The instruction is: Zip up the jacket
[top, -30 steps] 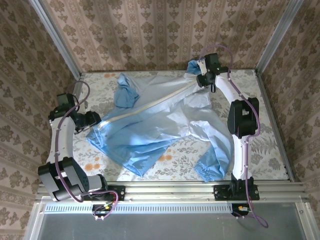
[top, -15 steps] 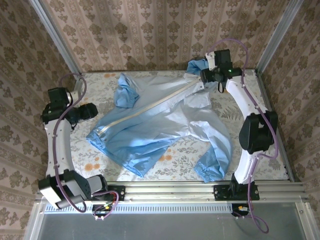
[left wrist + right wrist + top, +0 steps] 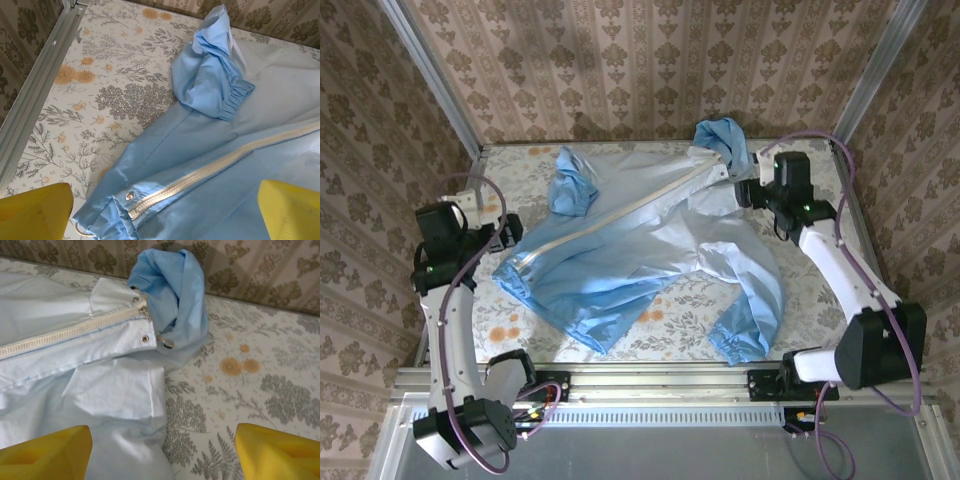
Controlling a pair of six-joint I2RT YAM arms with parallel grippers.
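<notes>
Jacket lying on the flowery table, both pincers let go.

The jacket (image 3: 640,250) is spread across the middle of the table (image 3: 840,270). Its pale zipper (image 3: 610,215) runs slanted from beside the left gripper (image 3: 512,232) up toward the right gripper (image 3: 748,190). Both pincers gape wide and hold nothing. Their yellow fingertips (image 3: 35,212) are cut off at the picture's bottom edge. One sleeve (image 3: 570,195) is bunched up. The blue lump (image 3: 720,135) at the far end is the crumpled hood.
</notes>
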